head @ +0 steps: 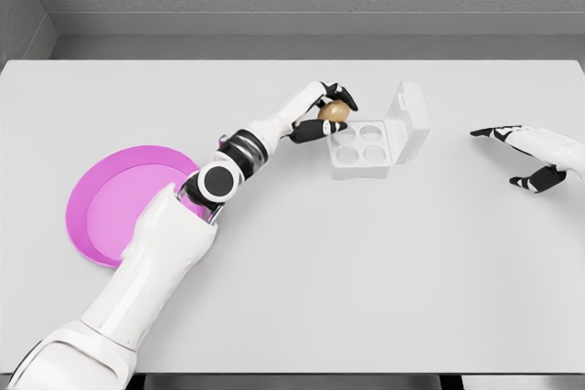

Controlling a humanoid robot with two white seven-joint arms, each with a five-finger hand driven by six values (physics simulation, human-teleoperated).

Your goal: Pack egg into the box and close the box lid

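Observation:
A brown egg [335,110] is held in my left hand [331,109], whose dark fingers curl around it just left of the white egg box [393,160]. The box has four round cups, all showing bare, and its lid [409,121] stands open, tilted up on the right side. The egg hovers at the box's upper left corner, beside the nearest cup. My right hand [523,156] rests over the table at the far right, well apart from the box, fingers spread and holding nothing.
A round magenta plate [110,207] lies on the white table [366,271] at the left, partly covered by my left forearm. A grey wall runs behind the table's far edge.

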